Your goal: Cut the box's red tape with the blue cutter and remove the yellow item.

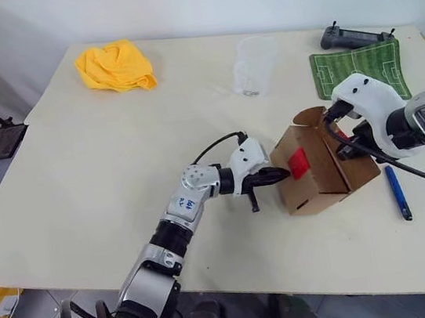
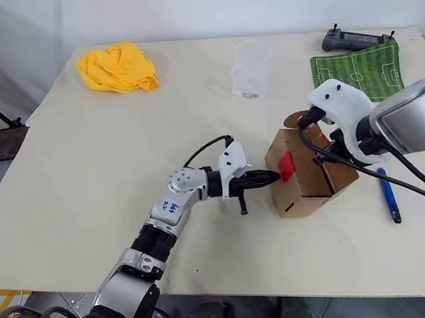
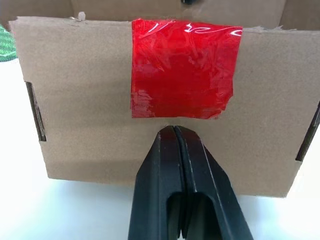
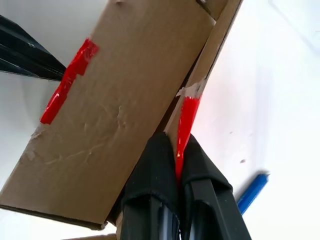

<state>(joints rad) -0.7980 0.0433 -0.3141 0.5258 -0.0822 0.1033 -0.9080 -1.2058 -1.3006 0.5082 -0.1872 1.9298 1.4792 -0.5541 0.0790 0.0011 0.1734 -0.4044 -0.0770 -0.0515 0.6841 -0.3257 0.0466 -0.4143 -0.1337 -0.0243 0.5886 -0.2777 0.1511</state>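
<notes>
I see the small brown cardboard box right of centre in the head view, on the pale table, tilted, with its long axis running from upper left to lower right. Its flap is lifted open at the upper end. The bright red square of tape sits on the face turned toward the left of the frame.

My left gripper, black fingers pressed together on nothing, points rightward with its tips at the box face just below the red tape; whether they touch the cardboard I cannot tell.

My right gripper reaches in from the right edge and is clamped on the flap's edge, with a red tape strip between the fingers.

The slim blue pen-like cutter lies on the table just right of the box, apart from it, running top to bottom in the frame.

The table's lower edge is near the box. Open tabletop spreads to the left and centre. At upper left lies a crumpled yellow cloth; at upper centre a clear plastic cup; at upper right a green football-pitch mat and a dark controller.
</notes>
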